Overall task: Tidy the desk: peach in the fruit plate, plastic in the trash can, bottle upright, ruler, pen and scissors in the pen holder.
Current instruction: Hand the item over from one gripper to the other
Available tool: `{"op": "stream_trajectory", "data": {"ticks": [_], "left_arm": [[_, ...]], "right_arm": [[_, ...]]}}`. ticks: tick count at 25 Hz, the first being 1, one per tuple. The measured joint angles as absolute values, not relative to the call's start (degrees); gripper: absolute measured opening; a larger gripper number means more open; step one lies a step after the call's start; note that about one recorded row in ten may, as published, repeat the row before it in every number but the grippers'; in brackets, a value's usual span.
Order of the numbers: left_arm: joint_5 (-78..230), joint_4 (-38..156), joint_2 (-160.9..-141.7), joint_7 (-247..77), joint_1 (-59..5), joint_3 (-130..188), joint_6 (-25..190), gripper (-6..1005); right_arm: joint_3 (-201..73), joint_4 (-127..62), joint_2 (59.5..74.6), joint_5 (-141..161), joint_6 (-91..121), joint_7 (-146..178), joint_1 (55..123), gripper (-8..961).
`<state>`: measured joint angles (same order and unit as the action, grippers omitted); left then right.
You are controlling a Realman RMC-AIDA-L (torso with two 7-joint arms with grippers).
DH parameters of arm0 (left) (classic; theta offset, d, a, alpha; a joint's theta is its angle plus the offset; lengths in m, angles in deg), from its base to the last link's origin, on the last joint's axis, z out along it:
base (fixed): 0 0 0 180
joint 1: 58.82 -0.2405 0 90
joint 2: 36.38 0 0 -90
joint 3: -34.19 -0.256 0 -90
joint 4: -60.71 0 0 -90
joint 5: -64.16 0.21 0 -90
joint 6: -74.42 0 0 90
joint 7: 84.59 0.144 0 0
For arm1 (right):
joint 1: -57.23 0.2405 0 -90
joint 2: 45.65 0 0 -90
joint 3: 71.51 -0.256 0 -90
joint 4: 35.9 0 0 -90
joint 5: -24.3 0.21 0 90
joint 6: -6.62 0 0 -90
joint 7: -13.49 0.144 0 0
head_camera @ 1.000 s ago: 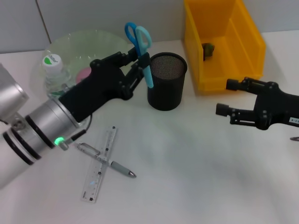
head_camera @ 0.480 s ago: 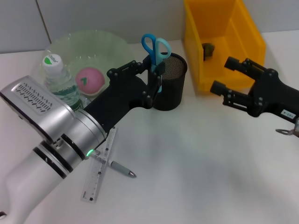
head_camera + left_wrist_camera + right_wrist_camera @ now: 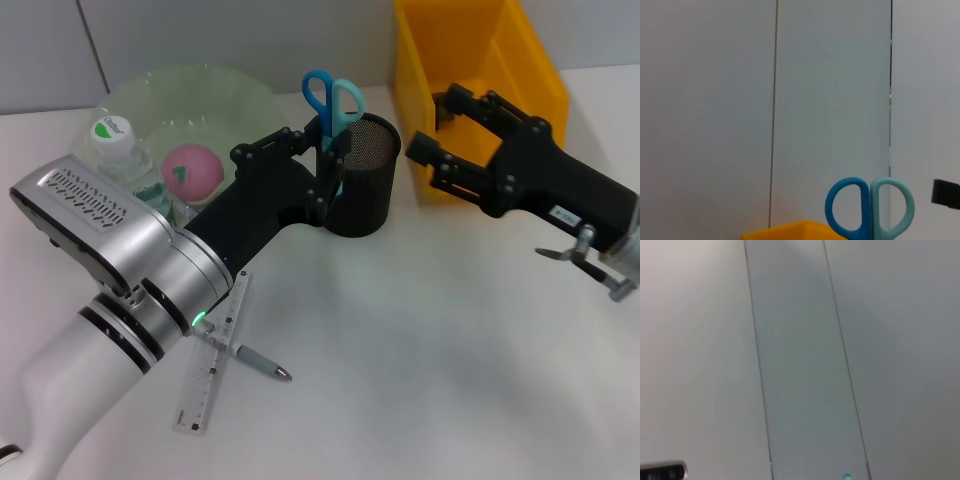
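Scissors (image 3: 331,112) hung blades-down in the air at the pen holder (image 3: 360,190) at upper centre, left gripper (image 3: 325,170) fingers grasping them; right gripper (image 3: 437,125) fingers were spread.

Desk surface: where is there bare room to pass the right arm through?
Open desk lies in front of the pen holder, right of the ruler and pen. It is crowded around the holder: left gripper with scissors, right gripper, yellow bin.

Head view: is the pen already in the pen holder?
No: the pen lies on the desk across the ruler, apart from the pen holder.
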<state>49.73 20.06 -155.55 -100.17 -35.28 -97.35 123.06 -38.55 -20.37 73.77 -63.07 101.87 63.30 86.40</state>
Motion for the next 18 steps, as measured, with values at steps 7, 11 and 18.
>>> {"op": "stream_trajectory", "data": {"ticks": [7,11,18], "left_arm": [[49.55,19.92,-155.56,-99.53,-34.75,-97.42,122.66,322],[49.54,19.84,-155.56,-99.48,-34.33,-97.44,121.85,325],[48.28,18.88,-155.56,-97.44,-33.85,-97.78,119.27,332]], "right_arm": [[-38.40,-23.77,73.95,-62.44,100.03,61.73,89.93,683],[-38.07,-24.23,74.02,-62.42,98.89,61.37,90.74,681],[-38.51,-25.38,74.07,-62.36,97.02,60.68,92.25,677]]}}
